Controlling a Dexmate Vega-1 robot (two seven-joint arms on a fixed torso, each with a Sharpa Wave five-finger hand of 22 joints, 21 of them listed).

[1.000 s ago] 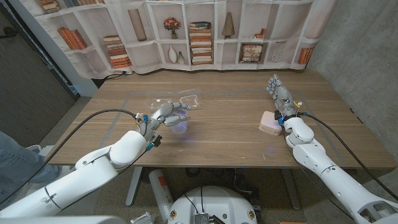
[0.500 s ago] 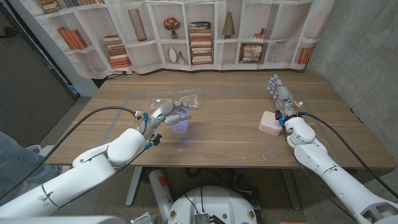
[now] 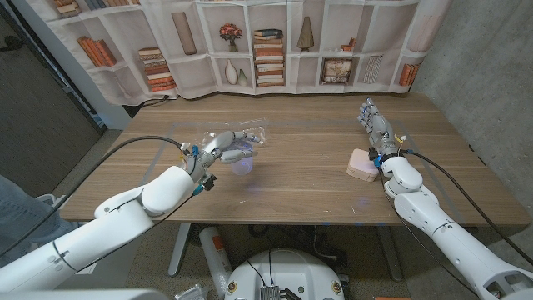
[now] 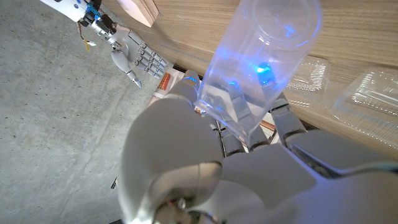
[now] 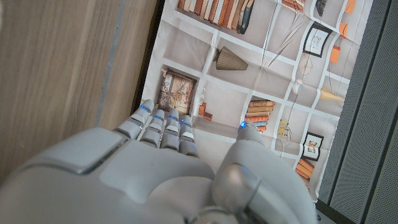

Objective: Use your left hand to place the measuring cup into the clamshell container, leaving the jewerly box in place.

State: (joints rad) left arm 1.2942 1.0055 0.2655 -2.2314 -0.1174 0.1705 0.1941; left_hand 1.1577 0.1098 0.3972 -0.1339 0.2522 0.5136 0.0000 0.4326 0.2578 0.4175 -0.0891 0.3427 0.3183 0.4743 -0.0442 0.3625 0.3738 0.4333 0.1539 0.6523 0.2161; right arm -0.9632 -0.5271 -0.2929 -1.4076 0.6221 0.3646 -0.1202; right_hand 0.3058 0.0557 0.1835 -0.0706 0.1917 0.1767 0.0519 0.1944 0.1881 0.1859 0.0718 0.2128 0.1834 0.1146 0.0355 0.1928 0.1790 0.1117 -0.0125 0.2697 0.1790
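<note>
A wooden worktop [image 3: 300,162] spans the scene before a backdrop printed with bookshelves [image 3: 266,46]. On it, toward the robot's left, lies a clear clamshell container [image 3: 218,135], opened out flat. The robot's left hand [image 3: 226,148] reaches over the near edge of that container, its fingers closed around a transparent measuring cup [image 3: 241,163] lit with a blue glow; the left wrist view shows the cup [image 4: 258,65] gripped near its rim, held off the wood with the container's ribbed plastic [image 4: 367,93] just beyond it. On the robot's right side, well apart, a pale pink jewelry box [image 3: 361,165] sits on the worktop, just beside the wrist of the right hand [image 3: 374,127], whose fingers are extended, slightly spread and holding nothing.
</note>
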